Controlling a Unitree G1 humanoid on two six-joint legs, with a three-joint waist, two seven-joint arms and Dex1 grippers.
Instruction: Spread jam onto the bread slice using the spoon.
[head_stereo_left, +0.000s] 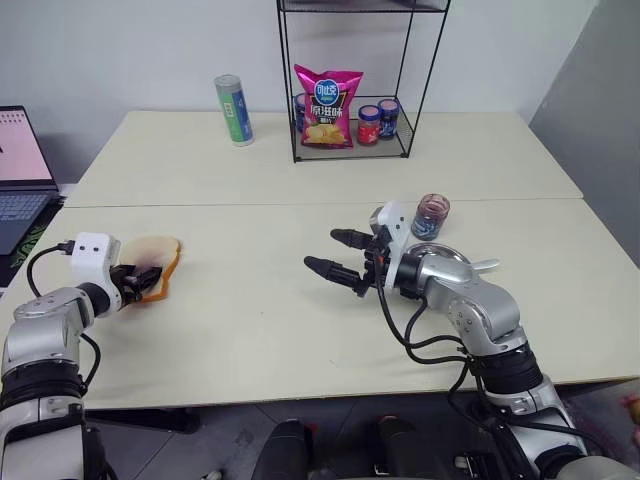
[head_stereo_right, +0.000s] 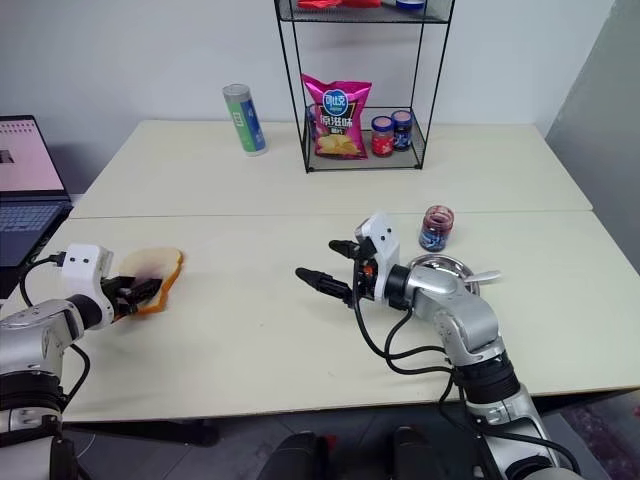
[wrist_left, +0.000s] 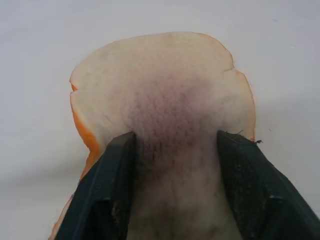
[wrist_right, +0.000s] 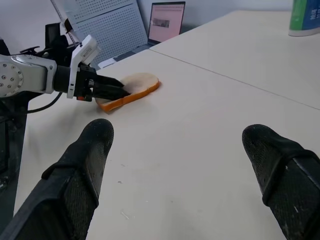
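Where the near table edge runs closest to the robot: bare cream tabletop (head_stereo_left: 250, 340) lies between the two arms, with nothing on it.
Left gripper (head_stereo_left: 140, 282): low over the table's left side, its two black fingers (wrist_left: 107, 195) lying on top of the near end of the bread, one on each side of the smear; whether they pinch the slice cannot be told.
Bread slice (head_stereo_left: 158, 262): flat pale tan toast with an orange-brown crust and a faint purple-red jam smear (wrist_left: 175, 115) at its middle, near the table's left edge, its far rounded end free.
Right gripper (head_stereo_left: 335, 254): raised over the middle of the table, pointing toward the bread, its black fingers (wrist_right: 82, 165) spread wide apart around nothing.
Open room: a broad stretch of bare table separates the right gripper from the bread.
Round shallow metal plate (head_stereo_right: 448, 268): just behind the right forearm, partly hidden by it.
Spoon (head_stereo_right: 484, 276): slim silvery handle sticking out past the plate's right rim.
Small glass jar (head_stereo_right: 435, 228): dark red contents, no lid, just beyond the plate.
Table seam: a line crosses the table behind the jar.
Far side: a black wire rack (head_stereo_left: 352, 150) holding a pink snack bag (head_stereo_left: 328, 105) and small lidded jars (head_stereo_left: 378, 120); a green-blue can (head_stereo_left: 233, 110) to its left.
Left corner: an open laptop (head_stereo_left: 22, 170) beyond the table's edge.
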